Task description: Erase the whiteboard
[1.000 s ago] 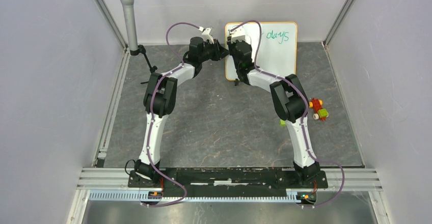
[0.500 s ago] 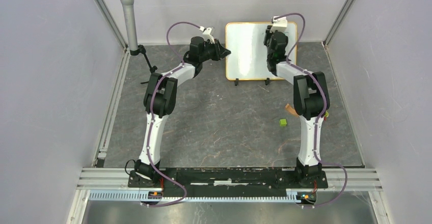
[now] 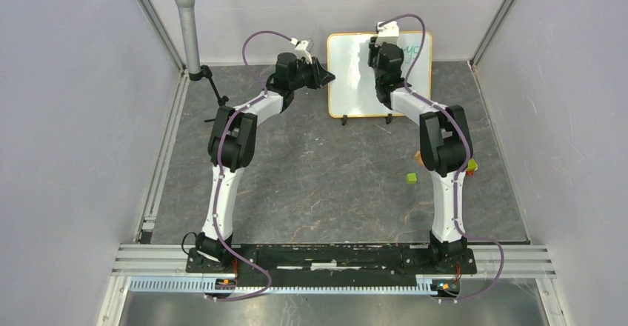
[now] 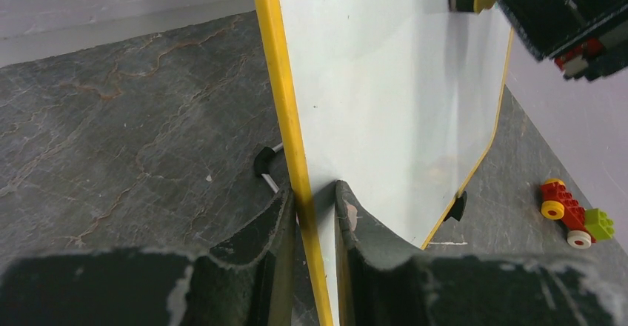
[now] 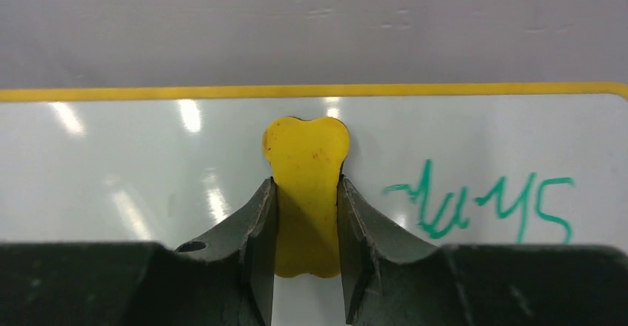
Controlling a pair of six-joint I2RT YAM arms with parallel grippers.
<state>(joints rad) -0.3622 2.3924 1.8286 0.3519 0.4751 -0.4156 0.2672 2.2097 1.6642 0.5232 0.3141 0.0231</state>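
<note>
My right end effector (image 5: pixel 306 187) is pinching a yellow eraser (image 5: pixel 307 144), with the fingers closed on its narrow waist. The eraser's head sits against the whiteboard (image 5: pixel 133 163), just under the top run of the orange frame (image 5: pixel 444 90). Just to the eraser's right is the teal writing (image 5: pixel 481 207), a few characters the eraser is not touching. The surface to its left reads clean, with only glare on it.

My left end effector (image 4: pixel 314 194) is pressed together on the board's left edge, one finger on the front face and one behind, with the frame running up between them. I take that as the bracing grip.

Further out, the top view shows the board standing upright on its small black feet at the far side of the desk (image 3: pixel 333 163), right of centre and near the back wall. Both arms are stretched out to it. Some toy bricks (image 4: pixel 574 215) lie on the desk to the board's right, well apart from the work.

As I judge it, the step in hand is the wipe itself, with the writing in the upper right corner still to be cleared. The next move calls for sliding the eraser rightward across the writing with steady pressure into the board. The left clamp has to hold so the board neither tips back nor skates on its feet. I would expect more than one pass.
</note>
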